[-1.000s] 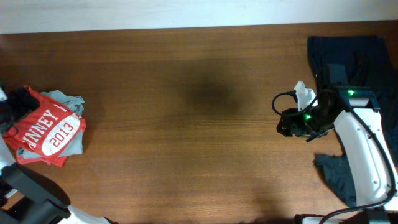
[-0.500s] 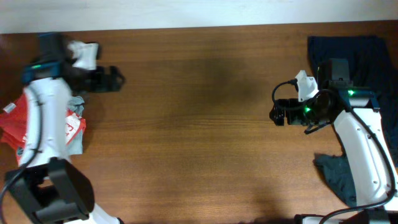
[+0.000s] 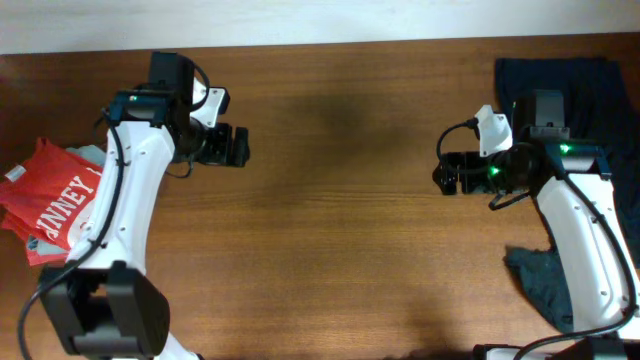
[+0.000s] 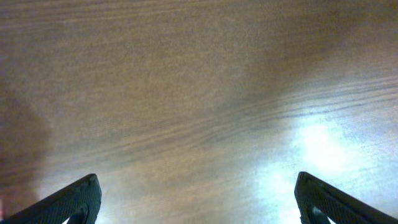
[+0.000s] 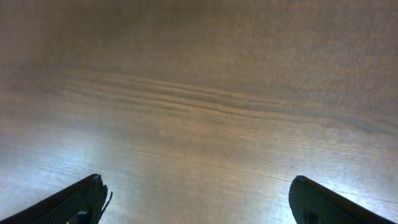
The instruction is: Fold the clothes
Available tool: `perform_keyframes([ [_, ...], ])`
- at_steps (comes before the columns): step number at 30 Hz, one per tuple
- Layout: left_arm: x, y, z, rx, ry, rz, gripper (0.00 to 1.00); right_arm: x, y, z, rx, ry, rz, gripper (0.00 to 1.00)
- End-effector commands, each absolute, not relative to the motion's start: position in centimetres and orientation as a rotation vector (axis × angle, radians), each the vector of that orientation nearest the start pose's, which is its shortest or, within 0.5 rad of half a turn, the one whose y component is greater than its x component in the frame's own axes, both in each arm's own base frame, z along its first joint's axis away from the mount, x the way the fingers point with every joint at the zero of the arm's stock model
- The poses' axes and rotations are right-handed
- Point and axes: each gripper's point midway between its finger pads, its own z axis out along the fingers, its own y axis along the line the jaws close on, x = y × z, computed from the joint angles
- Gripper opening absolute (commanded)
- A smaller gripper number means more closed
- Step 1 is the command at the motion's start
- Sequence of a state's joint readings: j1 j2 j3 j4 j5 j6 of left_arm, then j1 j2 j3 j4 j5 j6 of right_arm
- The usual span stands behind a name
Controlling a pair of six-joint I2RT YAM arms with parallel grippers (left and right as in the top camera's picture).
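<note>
T-shirt: the orange-red T-shirt [image 3: 50,195] lies as a compact bundle at the table's far left edge, white lettering facing up, with nothing gripping it.
Under it: a scrap of grey shirt [image 3: 86,153] shows at its upper edge; the left arm [image 3: 125,200] hides the rest.
Likely reason: judging by the small footprint, the bundle looks set aside at the margin so the middle stays free.
Left gripper: the left gripper [image 3: 240,148] hangs over bare wood, well apart from the T-shirt, pointing toward the centre. Its fingertips [image 4: 74,199] sit at opposite corners of the wrist view, spread wide with only wood grain between them.
Right gripper: the right gripper [image 3: 445,175] faces inward from the other side, jaws likewise spread fully and holding nothing.
Posture: both arms are still moving, clear of the cloth, probably towards a neutral stance between steps.
Other cloth: a dark navy garment [image 3: 560,75] lies at the right edge, partly under the right arm.
Surface: the wooden table [image 3: 340,250] is brown and smooth, with lamp glare in both wrist views.
Room: a white strip [image 3: 300,20] runs along the far side.
</note>
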State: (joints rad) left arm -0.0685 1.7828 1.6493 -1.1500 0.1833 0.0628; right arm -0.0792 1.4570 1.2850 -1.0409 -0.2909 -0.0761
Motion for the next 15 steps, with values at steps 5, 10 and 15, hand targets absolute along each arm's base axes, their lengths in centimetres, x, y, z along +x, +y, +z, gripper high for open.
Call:
perform_keyframes([
  [5, 35.5, -4.8, 24.2, 0.213, 2.639, -0.198, 0.99, 28.3, 1.5, 22.8, 0.020, 2.572, 0.261, 0.99],
  [10, 30.9, -4.5, 26.4, 0.217, 2.437, -0.183, 0.99, 23.7, 0.4, 23.3, 0.051, 2.439, 0.138, 0.99],
  [15, 25.7, -2.7, 25.0, 0.063, 2.184, -0.125, 0.99, 20.4, 0.1, 24.6, 0.044, 2.201, 0.076, 0.99],
])
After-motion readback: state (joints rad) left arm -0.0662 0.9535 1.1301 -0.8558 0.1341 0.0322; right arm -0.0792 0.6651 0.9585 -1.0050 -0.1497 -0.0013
